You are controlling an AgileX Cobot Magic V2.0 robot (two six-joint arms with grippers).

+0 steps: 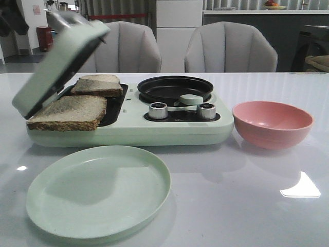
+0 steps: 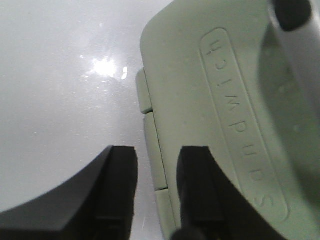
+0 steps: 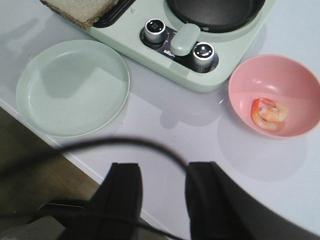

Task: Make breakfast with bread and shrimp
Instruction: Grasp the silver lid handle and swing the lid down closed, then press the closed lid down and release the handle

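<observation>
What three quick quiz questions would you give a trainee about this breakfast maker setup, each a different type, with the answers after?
1. True or false: the sandwich lid is closed flat over the bread.
2. Where is the shrimp? A) black pan B) pink bowl C) green plate
3. Fill in: the green plate holds ____.

Key:
1. False; it is tilted up, with two bread slices showing.
2. B, the pink bowl.
3. Nothing.
</observation>
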